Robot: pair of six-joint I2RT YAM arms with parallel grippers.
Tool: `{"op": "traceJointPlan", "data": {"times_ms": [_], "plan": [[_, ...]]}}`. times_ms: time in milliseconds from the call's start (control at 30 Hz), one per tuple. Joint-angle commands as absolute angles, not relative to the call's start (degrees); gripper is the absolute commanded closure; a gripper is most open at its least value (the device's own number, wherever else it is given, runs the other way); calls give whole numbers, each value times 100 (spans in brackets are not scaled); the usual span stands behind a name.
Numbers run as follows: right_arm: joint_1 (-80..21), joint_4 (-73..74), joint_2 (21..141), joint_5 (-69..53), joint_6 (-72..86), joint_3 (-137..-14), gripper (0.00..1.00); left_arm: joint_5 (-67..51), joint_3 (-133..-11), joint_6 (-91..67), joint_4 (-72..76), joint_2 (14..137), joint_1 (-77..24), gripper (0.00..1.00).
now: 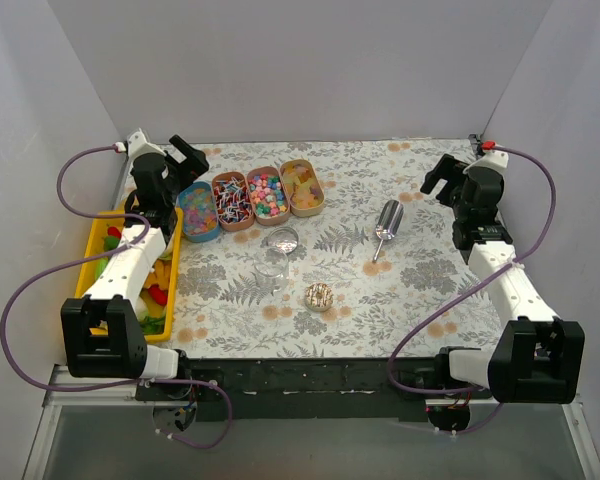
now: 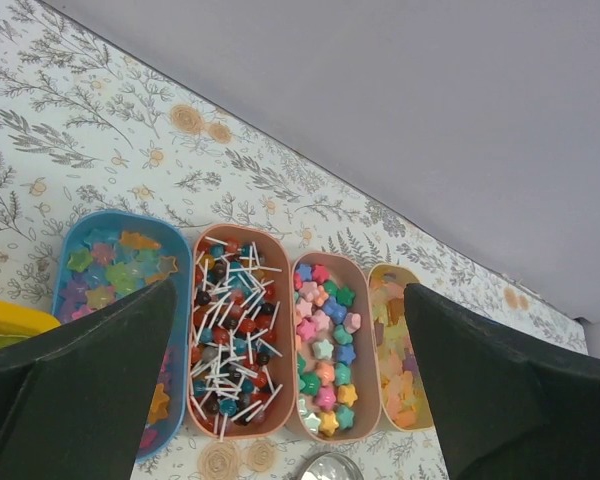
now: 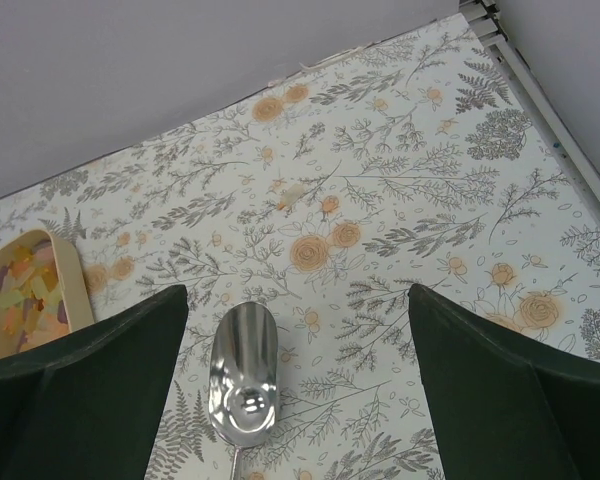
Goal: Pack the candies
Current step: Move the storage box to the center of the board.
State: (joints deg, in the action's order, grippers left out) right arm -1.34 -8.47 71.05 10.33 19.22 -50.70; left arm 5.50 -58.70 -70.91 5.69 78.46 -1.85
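Note:
Four oval trays of candies stand in a row at the back left: a blue tray (image 1: 198, 211) of pastel stars, a pink tray (image 1: 232, 200) of red-white-blue sticks, a pink tray (image 1: 268, 194) of bright star sweets, and a yellow tray (image 1: 302, 187) of yellow-orange gummies. My left gripper (image 1: 185, 160) hovers open and empty above and behind them. In the left wrist view the gripper (image 2: 290, 290) frames the stick tray (image 2: 230, 335) and the star tray (image 2: 330, 345). My right gripper (image 1: 438, 180) is open and empty at the back right, above a metal scoop (image 3: 245, 375).
The scoop (image 1: 387, 225) lies right of centre. A clear glass jar (image 1: 273, 265) stands mid-table, with a round glass lid (image 1: 282, 239) behind it and a small round patterned piece (image 1: 319, 296) in front. A yellow bin (image 1: 175, 262) of toy vegetables sits under my left arm.

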Motion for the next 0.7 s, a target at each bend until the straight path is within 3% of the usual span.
{"op": "traceJointPlan", "data": {"times_ms": [0, 300, 667], "plan": [[-123, -1275, 6882, 879, 1872, -4922, 1, 571, -6012, -7286, 448, 7691, -185, 2], [-123, -747, 7233, 414, 2021, -5405, 1, 124, -5713, -7084, 519, 7426, -185, 2], [-123, -10, 7839, -263, 2065, -6064, 5, -193, -6749, -6697, -745, 8470, -185, 2]]}}
